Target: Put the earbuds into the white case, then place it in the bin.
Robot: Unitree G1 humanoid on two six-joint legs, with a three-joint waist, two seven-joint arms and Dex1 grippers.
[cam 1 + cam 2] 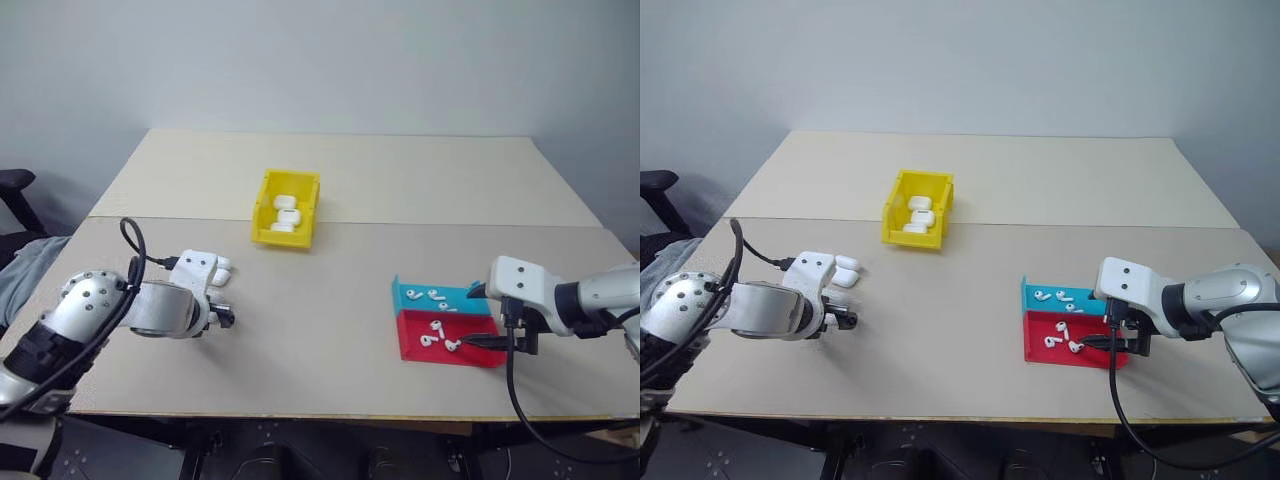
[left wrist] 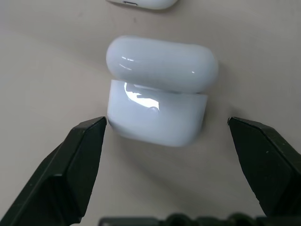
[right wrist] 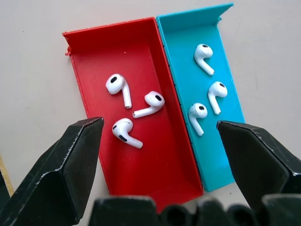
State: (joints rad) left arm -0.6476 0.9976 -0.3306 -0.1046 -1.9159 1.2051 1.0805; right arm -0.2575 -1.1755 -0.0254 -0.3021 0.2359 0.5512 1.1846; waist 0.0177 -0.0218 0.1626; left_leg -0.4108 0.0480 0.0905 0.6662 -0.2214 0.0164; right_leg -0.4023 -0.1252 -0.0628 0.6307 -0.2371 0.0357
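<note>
Jaws spread wide on both arms: the left gripper (image 2: 167, 136) hangs over the white case (image 2: 160, 92) on the beige table (image 1: 330, 300), its 2 black fingers (image 2: 75, 165) flanking the case's lower body without touching it, while the right gripper (image 3: 160, 136) hovers, equally open, above the red tray (image 3: 89, 52) and the teal tray (image 3: 188, 28). 3 earbuds (image 3: 127, 110) lie loose in the red tray and 3 more in the teal one beside it. The case sits near the table's left front, lid raised at its hinge, with a second case (image 2: 143, 4) just beyond it. The yellow bin (image 1: 288, 208), already holding several white cases, stands well apart toward the table's middle. Glossy and rounded, the case looks light, rigid and slippery; a squeeze across the flat sides of the lower body, below the lid seam, seems the safest hold. The earbuds appear lighter still and likely to skid, so pinching a stem looks wisest.
</note>
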